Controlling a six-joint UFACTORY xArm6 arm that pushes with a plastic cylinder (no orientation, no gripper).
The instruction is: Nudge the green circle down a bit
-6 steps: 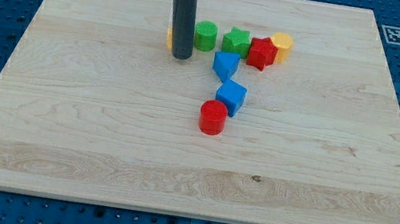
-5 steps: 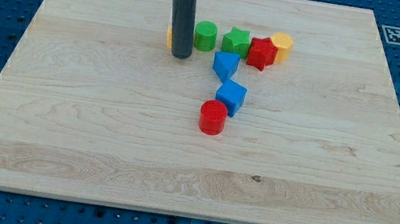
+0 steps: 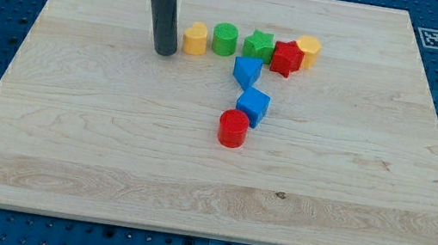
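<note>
my tip (image 3: 163,51) sits left of the yellow block (image 3: 195,39); i have no jaws. i should go above the green circle (image 3: 225,38) and push down softly.

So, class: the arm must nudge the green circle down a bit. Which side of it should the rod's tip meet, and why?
Meet its top face, the side toward the view's top. The green circle stands upright with bare board above and below it, while the yellow block and green star flank it. My tip is now left of the yellow block, so it probably must go round first.
</note>
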